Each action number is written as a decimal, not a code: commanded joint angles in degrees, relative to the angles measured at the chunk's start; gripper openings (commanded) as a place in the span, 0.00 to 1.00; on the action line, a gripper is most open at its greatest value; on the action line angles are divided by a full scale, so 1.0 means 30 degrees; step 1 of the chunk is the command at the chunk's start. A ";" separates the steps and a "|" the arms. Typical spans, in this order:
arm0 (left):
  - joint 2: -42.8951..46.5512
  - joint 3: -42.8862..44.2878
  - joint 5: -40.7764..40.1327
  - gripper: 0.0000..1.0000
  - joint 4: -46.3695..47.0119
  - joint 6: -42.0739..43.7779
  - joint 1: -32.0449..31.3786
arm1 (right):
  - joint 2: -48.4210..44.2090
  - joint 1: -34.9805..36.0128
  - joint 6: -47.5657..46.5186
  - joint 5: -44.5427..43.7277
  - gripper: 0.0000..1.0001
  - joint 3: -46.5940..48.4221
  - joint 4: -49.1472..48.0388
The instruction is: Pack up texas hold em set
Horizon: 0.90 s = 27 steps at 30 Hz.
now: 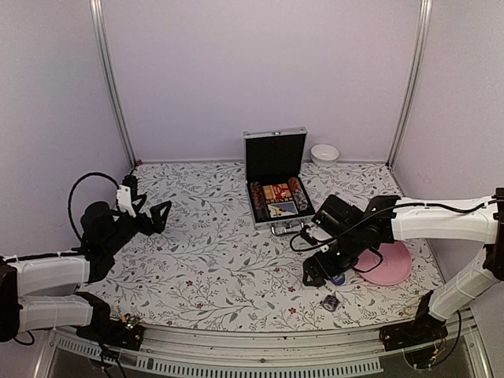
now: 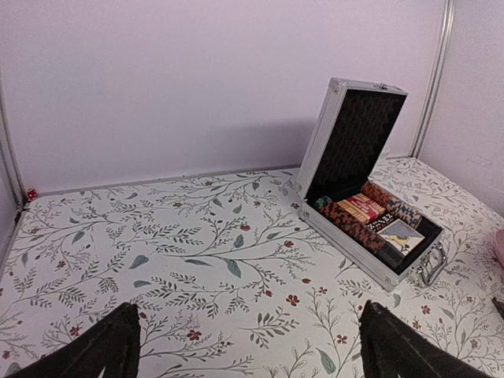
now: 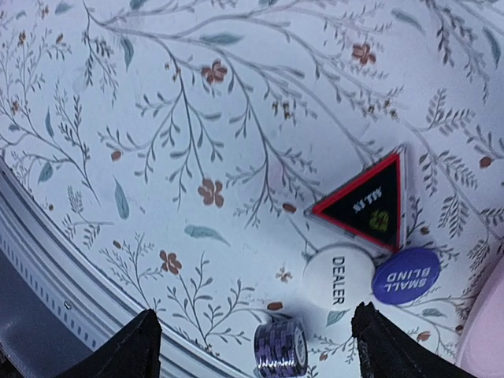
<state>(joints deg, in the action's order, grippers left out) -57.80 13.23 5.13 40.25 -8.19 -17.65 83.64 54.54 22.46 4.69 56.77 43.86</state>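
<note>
Near edge, right side: a small dark chip stack point(image 3: 280, 346) lies on its side on the desk point(image 1: 220, 260), just inside the metal rail point(image 3: 47, 260). Just past it lies a white disc point(image 3: 339, 276) marked DEALER. A blue disc point(image 3: 406, 276) marked SMALL BLIND is tight against it; can't tell if they touch. A black triangle point(image 3: 364, 206) with a red border lies flat just beyond both discs, one corner close to the white disc. The pink plate point(image 1: 390, 266) crowds the cluster from the right, just beside the blue disc.

The right end effector point(image 3: 253, 311) hangs over this cluster, fingers spread wide, grasping nothing. The chip stack shows low between the two fingers, no contact visible. In the overhead view the right arm point(image 1: 441, 220) covers part of the plate and most of the cluster.

The left end effector point(image 2: 248, 307) is on the left side, off the desk and well apart from every item. It is released, fingers wide with nothing between them, and faces the case.

The case point(image 1: 276, 185) sits mid-desk toward the far side, lid upright with black lining showing and the handle point(image 2: 431, 264) toward the near edge. Inside are rows of chips point(image 2: 350, 222) and card decks point(image 2: 364, 209).

A white bowl point(image 1: 324, 153) sits by the far wall, just right of the lid and apart from it.
</note>
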 commanded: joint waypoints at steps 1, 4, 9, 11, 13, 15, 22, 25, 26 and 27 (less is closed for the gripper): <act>0.0374 -0.0348 0.0368 0.97 0.0787 0.0033 0.0087 | -0.0053 0.1307 0.1630 0.0625 0.82 -0.0657 0.2332; 0.0624 -0.0438 0.0419 0.97 0.0785 -0.0022 0.0097 | 0.0445 0.2256 0.1797 0.0136 0.81 -0.0837 0.3199; 0.0846 -0.0541 0.0478 0.97 0.0741 -0.0069 0.0111 | 0.1001 0.2609 0.1617 -0.0278 0.74 -0.1290 0.3141; 0.0900 -0.0552 0.0443 0.97 0.0705 -0.0055 0.0105 | 0.1200 0.2648 0.1547 -0.0537 0.71 -0.1249 0.3113; 0.0930 -0.0572 0.0395 0.97 0.0720 -0.0027 0.0087 | 0.1443 0.2665 0.1415 -0.0689 0.68 -0.1223 0.3041; 0.0999 -0.0563 0.0346 0.97 0.0661 0.0003 0.0088 | 0.1681 0.2670 0.1342 -0.0763 0.63 -0.1263 0.2904; 0.1042 -0.0581 0.0372 0.97 0.0647 0.0011 0.0107 | 0.2549 0.2707 0.1042 -0.1077 0.53 -0.1337 0.2650; 0.1089 -0.0577 0.0383 0.97 0.0646 0.0011 0.0090 | 0.2753 0.2707 0.1012 -0.1274 0.46 -0.1239 0.2615; 0.1108 -0.0600 0.0362 0.97 0.0646 0.0005 0.0098 | 0.2830 0.2707 0.1010 -0.1311 0.41 -0.1186 0.2616; 0.1118 -0.0602 0.0370 0.97 0.0653 0.0011 0.0110 | 0.2928 0.2707 0.1025 -0.1388 0.33 -0.1016 0.2631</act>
<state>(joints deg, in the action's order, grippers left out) -55.20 12.21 5.82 41.28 -8.23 -17.65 91.20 62.26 25.69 2.22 53.32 52.25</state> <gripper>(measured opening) 0.970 0.425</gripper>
